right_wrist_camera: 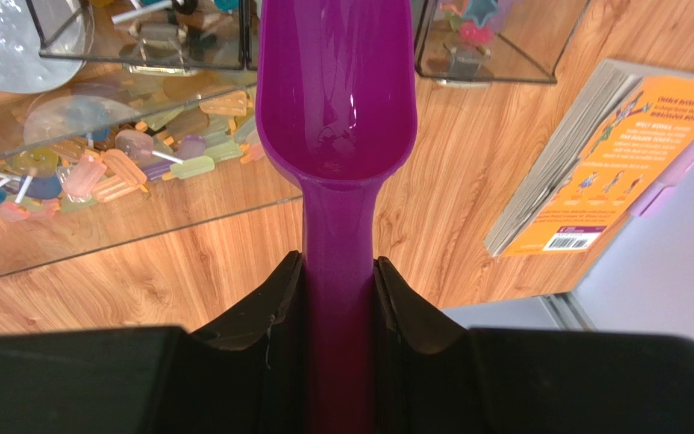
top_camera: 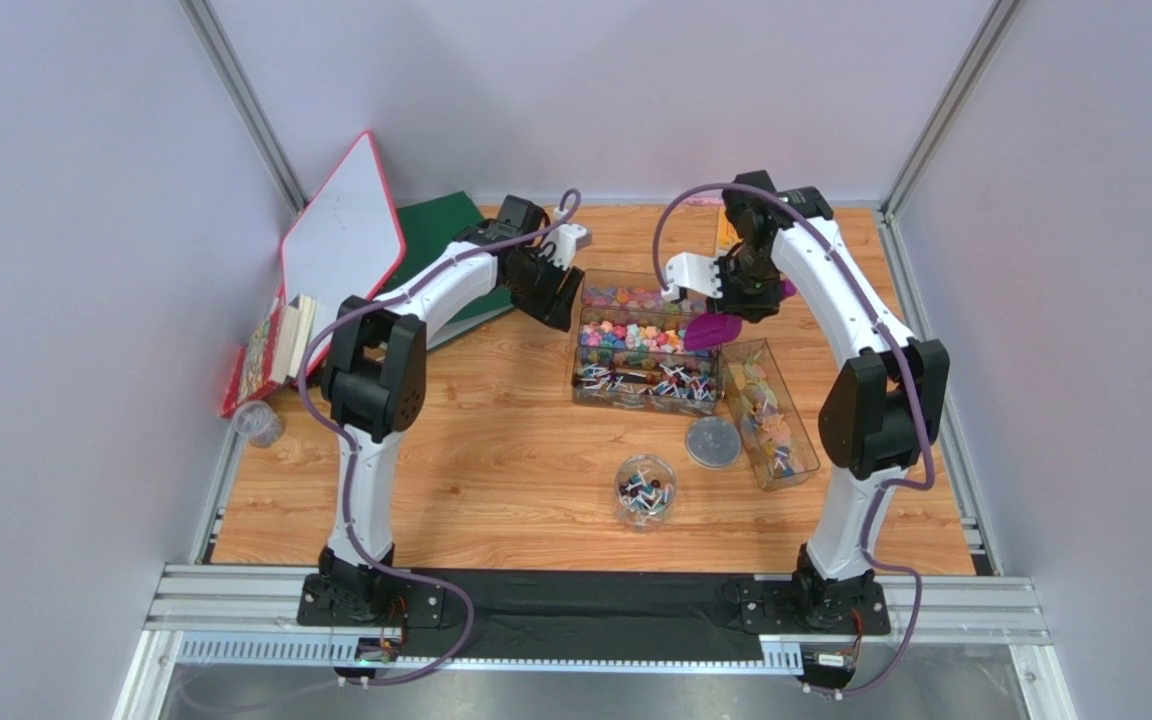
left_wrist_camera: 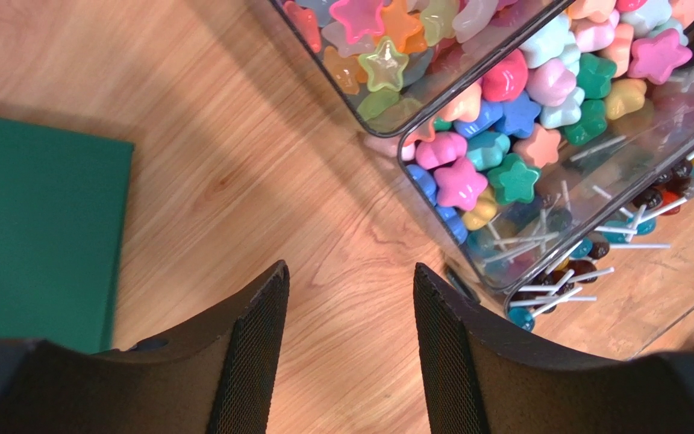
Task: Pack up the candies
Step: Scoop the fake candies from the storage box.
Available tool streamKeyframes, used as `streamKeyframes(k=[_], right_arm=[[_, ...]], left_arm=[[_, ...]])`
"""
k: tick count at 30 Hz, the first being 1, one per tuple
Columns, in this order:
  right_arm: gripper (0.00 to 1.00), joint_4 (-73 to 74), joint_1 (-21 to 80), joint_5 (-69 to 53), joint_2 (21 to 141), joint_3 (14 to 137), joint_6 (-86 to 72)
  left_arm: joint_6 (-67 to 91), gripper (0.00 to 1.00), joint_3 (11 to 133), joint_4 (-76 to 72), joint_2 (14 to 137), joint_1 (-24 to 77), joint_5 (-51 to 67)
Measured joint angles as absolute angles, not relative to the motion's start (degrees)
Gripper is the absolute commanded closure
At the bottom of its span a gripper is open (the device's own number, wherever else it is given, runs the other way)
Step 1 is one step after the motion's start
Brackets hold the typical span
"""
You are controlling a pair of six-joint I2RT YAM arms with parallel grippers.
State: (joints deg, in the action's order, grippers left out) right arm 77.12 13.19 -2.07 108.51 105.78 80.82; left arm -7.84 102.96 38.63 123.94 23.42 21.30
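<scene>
1. Top external: candies point(top_camera: 642, 348) piled in clear trays point(top_camera: 579, 365), far-centre of table point(top_camera: 462, 465).
2. L gripper point(left_wrist_camera: 351, 289): jaws wide apart, empty, just left of trays.
3. R gripper point(right_wrist_camera: 337, 269): clamped on purple scoop point(right_wrist_camera: 334, 81) handle.

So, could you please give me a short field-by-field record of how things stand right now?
left pincer: open, empty, above bare wood beside the clear tray
right pincer: shut on the purple scoop by its handle
scoop bowl: looks empty
in the tray: star candies in one section, lollipops in the next
round jar: open, with a few candies inside
lid: off, lying on the table near the jar
</scene>
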Motion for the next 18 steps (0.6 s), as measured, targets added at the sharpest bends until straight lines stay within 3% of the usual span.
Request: streamKeyframes(k=[18], right_arm=[[1.0, 74.37, 21.1, 12.08, 117.84, 107.37, 74.87]], left_arm=[[-3.66, 0.4, 89.91, 31.66, 117.6, 23.92, 22.59]])
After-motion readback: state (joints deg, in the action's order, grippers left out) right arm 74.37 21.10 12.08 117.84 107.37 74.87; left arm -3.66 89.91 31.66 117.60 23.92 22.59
